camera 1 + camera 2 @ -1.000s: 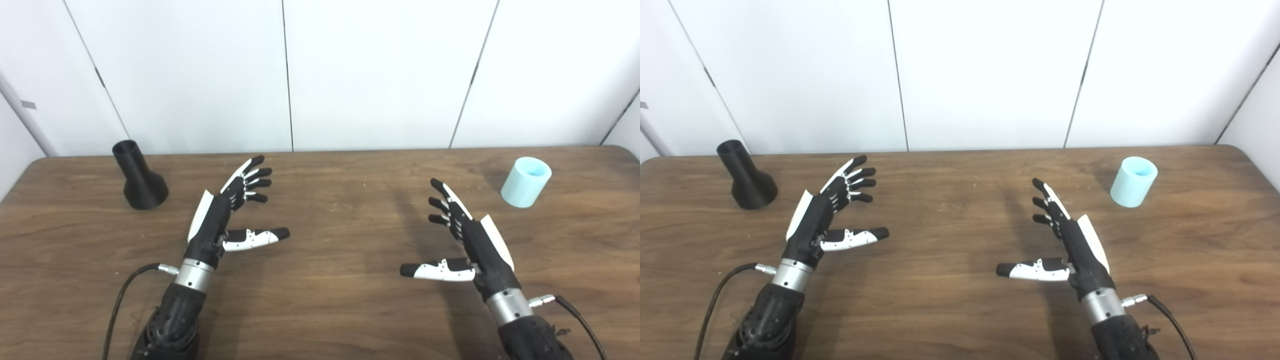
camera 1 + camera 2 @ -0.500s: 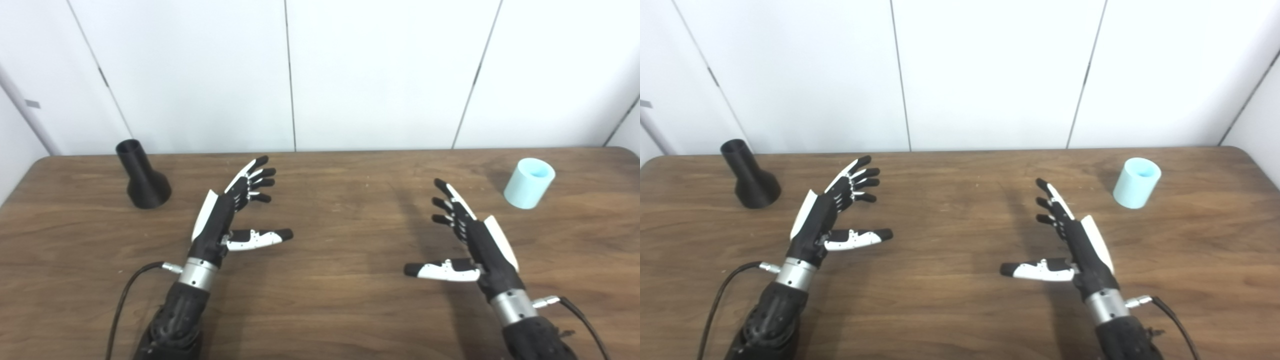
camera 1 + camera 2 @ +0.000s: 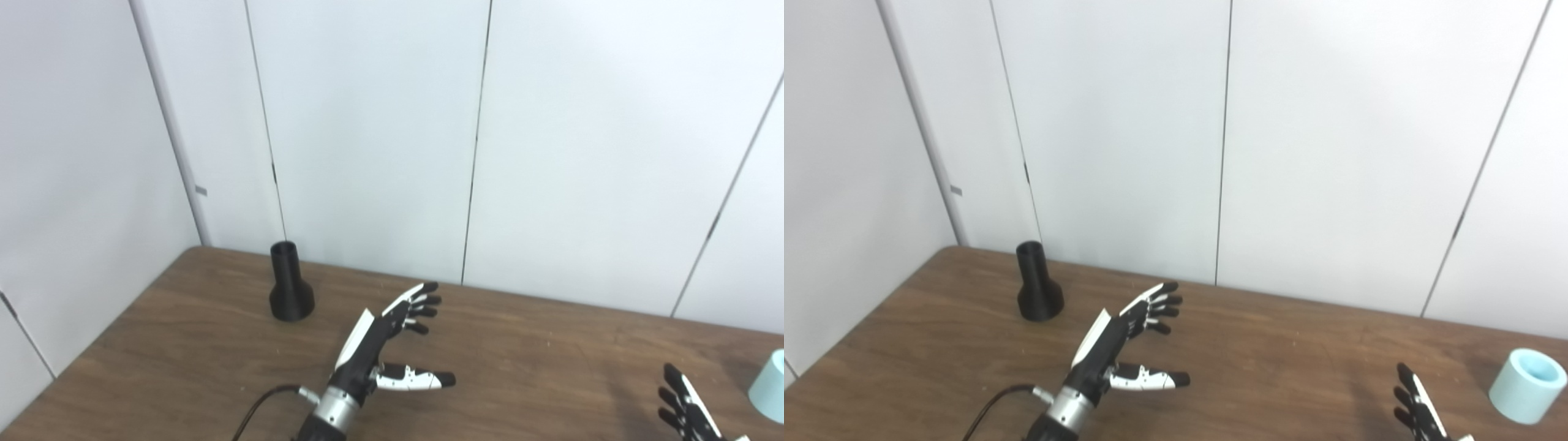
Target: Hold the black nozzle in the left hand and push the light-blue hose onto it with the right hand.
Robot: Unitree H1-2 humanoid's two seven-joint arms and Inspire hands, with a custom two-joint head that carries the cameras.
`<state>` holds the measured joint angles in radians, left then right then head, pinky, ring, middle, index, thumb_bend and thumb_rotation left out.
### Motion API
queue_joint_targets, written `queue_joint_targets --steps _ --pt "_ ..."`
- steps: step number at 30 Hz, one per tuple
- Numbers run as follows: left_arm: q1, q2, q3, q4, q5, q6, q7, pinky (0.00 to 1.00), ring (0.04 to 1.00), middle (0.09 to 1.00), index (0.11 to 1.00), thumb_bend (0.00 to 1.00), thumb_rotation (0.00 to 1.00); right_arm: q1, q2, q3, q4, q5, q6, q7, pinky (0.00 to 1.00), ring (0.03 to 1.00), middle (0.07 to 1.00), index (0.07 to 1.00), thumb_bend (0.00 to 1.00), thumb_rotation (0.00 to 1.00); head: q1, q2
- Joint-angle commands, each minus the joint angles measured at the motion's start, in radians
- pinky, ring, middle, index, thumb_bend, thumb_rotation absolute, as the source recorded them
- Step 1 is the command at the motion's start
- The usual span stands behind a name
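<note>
Black and standing up near the wall, the nozzle point(image 3: 1036, 291) sits untouched on the brown table point(image 3: 1274, 343). Just right of the nozzle I see my left hand point(image 3: 1118, 343), fingers spread, holding nothing. Far right of the nozzle, my right hand point(image 3: 1421, 410) is mostly cut off, fingers apart, holding nothing. The light-blue hose point(image 3: 1525, 386) sits past it. Nothing is done yet: I must grab both and push them together.

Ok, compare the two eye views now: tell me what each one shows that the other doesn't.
Left eye only: nothing extra; it cuts the hose at the frame's right edge. Right eye only: the whole hose, with its open top. Both: the nozzle upright on the table, untouched; the left hand open, holding nothing; only the right hand's fingers, spread.
</note>
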<state>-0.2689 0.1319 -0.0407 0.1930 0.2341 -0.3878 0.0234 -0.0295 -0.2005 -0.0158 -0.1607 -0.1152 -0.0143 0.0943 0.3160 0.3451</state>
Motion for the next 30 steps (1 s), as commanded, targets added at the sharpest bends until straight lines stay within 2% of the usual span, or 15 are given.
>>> queue_joint_targets --steps 1,4,8,12,16,18,23,30 --pt "0.028 -0.006 0.031 -0.034 -0.034 0.014 0.027 0.61 0.724 0.774 0.797 0.77 0.12 -0.035 -0.012 -0.01 -0.006 0.012 -0.069 -0.008 0.91 0.972 1.0 0.997 0.79 0.11 0.001 -0.001" --pt "0.034 -0.006 0.079 -0.098 -0.08 0.053 0.034 0.6 0.708 0.761 0.787 0.73 0.1 -0.04 -0.011 -0.014 0.003 0.02 -0.086 -0.008 0.91 0.973 1.0 0.996 0.79 0.12 0.011 -0.002" --pt "0.024 0.056 0.132 -0.176 -0.026 0.085 0.047 0.61 0.72 0.758 0.783 0.72 0.11 -0.042 -0.01 -0.014 0.009 0.014 -0.086 -0.009 0.89 0.969 1.0 1.0 0.79 0.12 0.032 -0.002" --pt "-0.001 0.117 0.174 -0.199 0.038 0.096 0.075 0.62 0.733 0.761 0.784 0.73 0.13 -0.04 -0.013 -0.016 0.007 0.023 -0.077 -0.002 0.89 0.973 1.0 1.0 0.78 0.12 0.051 -0.002" --pt "-0.036 0.179 0.211 -0.202 0.029 0.122 0.067 0.62 0.734 0.773 0.794 0.73 0.14 -0.04 -0.015 -0.012 0.003 0.022 -0.069 0.002 0.9 0.976 1.0 1.0 0.77 0.11 0.056 -0.002" --pt "-0.064 0.217 0.233 -0.173 0.028 0.12 0.074 0.65 0.756 0.789 0.801 0.75 0.18 -0.039 -0.018 -0.011 -0.002 0.019 -0.066 0.005 0.9 0.977 1.0 1.0 0.77 0.12 0.059 -0.001" --pt "-0.123 0.255 0.268 -0.212 0.15 0.203 0.139 0.68 0.803 0.822 0.808 0.76 0.18 -0.038 -0.022 -0.012 0.004 0.018 -0.073 0.006 0.92 0.979 1.0 1.0 0.76 0.12 0.06 0.0" --pt "-0.17 0.269 0.294 -0.183 0.268 0.232 0.272 0.8 0.9 0.92 0.869 0.77 0.18 -0.044 -0.018 -0.014 0.008 0.03 -0.075 0.006 0.92 0.982 1.0 1.0 0.75 0.12 0.06 0.005"
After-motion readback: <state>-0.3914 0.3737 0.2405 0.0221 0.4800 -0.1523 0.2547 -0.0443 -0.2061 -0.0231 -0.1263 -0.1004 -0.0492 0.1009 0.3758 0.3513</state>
